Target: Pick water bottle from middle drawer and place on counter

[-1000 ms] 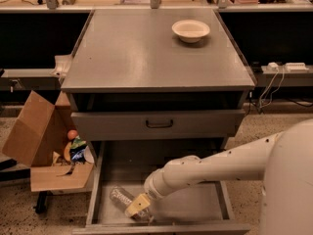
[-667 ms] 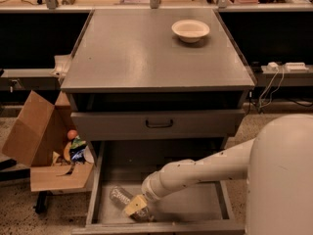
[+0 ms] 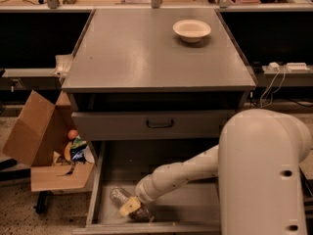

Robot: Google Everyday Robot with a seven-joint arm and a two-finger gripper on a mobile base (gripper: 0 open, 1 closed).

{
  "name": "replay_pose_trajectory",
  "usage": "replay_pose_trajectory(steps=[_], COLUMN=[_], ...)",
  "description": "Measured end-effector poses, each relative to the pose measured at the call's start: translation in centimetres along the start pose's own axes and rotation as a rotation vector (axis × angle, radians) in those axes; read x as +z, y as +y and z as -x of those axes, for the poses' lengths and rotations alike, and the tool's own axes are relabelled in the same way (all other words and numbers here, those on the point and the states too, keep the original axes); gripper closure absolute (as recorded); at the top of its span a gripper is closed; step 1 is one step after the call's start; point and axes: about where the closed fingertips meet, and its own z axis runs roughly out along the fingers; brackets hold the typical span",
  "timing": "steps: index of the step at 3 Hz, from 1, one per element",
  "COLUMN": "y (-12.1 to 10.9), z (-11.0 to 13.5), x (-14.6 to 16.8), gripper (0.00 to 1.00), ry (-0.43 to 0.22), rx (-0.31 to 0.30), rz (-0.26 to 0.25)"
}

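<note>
The water bottle [image 3: 119,198] lies on its side on the floor of the open middle drawer [image 3: 195,207], near its front left corner. It is clear plastic with a dark band. My gripper [image 3: 130,206] is down in the drawer, right over the bottle's middle and covering part of it. The white arm reaches in from the lower right. The counter [image 3: 146,53] is the flat grey top of the cabinet above.
A white bowl [image 3: 191,30] sits at the counter's back right. A shut drawer front with a black handle [image 3: 160,124] hangs above the open drawer. An open cardboard box [image 3: 44,146] with small items stands on the floor at left. Cables hang at right.
My gripper has shifted slightly left along the bottle. The arm's upper part now fills more of the lower right. The bottle has not moved.
</note>
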Motion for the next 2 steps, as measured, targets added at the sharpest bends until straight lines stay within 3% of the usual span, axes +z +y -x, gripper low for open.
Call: replay_pose_trajectory(steps=[1, 2], y=[-0.23, -0.29], z=[0.06, 0.17], x=[1.87, 2.37], gripper=[0.14, 0.37], ry=[0.017, 0.024], rx=[0.004, 0.009], rz=[0.012, 0.015])
